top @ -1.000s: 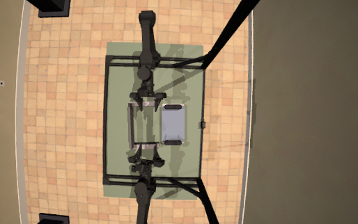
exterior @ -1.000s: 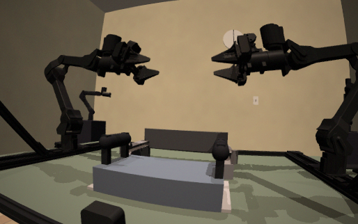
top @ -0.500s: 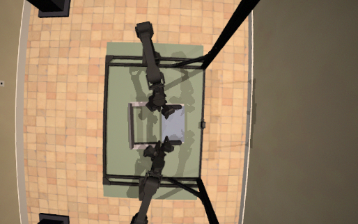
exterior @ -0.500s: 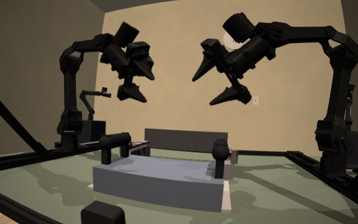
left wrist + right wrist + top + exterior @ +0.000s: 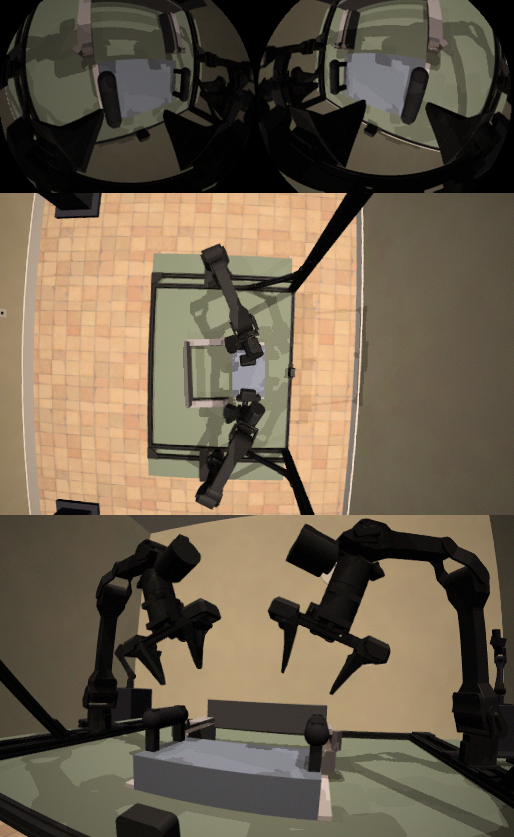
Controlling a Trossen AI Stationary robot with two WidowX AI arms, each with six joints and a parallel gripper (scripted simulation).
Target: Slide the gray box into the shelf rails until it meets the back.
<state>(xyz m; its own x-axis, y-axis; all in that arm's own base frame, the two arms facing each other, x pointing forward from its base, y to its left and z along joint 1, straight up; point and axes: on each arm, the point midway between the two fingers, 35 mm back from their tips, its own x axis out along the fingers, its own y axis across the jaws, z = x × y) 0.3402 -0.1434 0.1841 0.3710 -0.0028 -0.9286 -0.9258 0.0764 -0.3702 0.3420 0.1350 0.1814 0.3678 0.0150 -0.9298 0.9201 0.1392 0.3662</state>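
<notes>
Two arms reach in over one green counter [image 5: 170,313] [image 5: 225,820] [image 5: 52,95] [image 5: 447,103]. One gray box [image 5: 249,375] [image 5: 225,795] [image 5: 144,88] [image 5: 375,82] sits low before the open side of one shelf [image 5: 188,373] [image 5: 267,716] [image 5: 165,32] [image 5: 352,30], outside it. The shelf has two rails and one back board. The box carries two black handles, the left one [image 5: 165,716] [image 5: 109,99] [image 5: 334,77] and the right one [image 5: 317,730] [image 5: 184,84] [image 5: 415,95], and two pale strips show along its lower sides. The left gripper [image 5: 241,403] [image 5: 182,675] [image 5: 134,113] and right gripper [image 5: 240,352] [image 5: 307,682] [image 5: 397,104] are both above the box, two fingers each, spread wide with nothing between them. Neither touches a handle. All four fingers point downward, tilted.
</notes>
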